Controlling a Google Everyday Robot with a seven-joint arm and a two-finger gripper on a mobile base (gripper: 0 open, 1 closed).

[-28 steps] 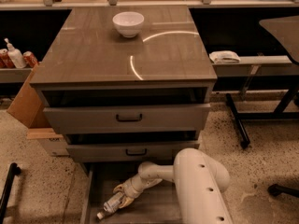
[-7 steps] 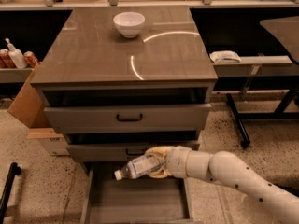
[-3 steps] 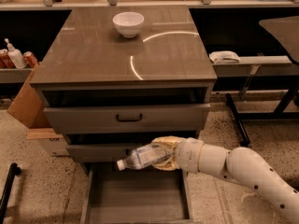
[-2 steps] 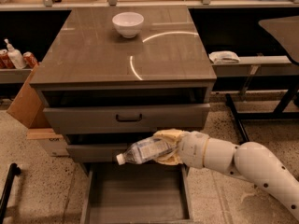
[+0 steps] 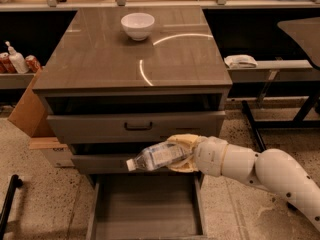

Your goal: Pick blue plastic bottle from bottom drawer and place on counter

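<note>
The blue plastic bottle (image 5: pixel 156 156), clear with a white cap pointing left, lies sideways in my gripper (image 5: pixel 179 153), which is shut on it. It hangs in front of the middle drawer's face, above the pulled-out bottom drawer (image 5: pixel 145 211), whose floor is bare. My white arm comes in from the lower right. The counter (image 5: pixel 165 59) is the glossy grey-brown top of the cabinet, higher up in the view.
A white bowl (image 5: pixel 137 25) stands at the back of the counter. The upper drawer has a black bar handle (image 5: pixel 138 127). A cardboard box (image 5: pixel 27 109) leans at the cabinet's left, below a shelf with a pump bottle (image 5: pixel 16 59) and cans. A bench with a white cloth (image 5: pixel 240 61) is at the right.
The gripper was down in the bottom drawer at the bottle; it has since lifted the bottle out and keeps rising, now level with the middle drawer.
</note>
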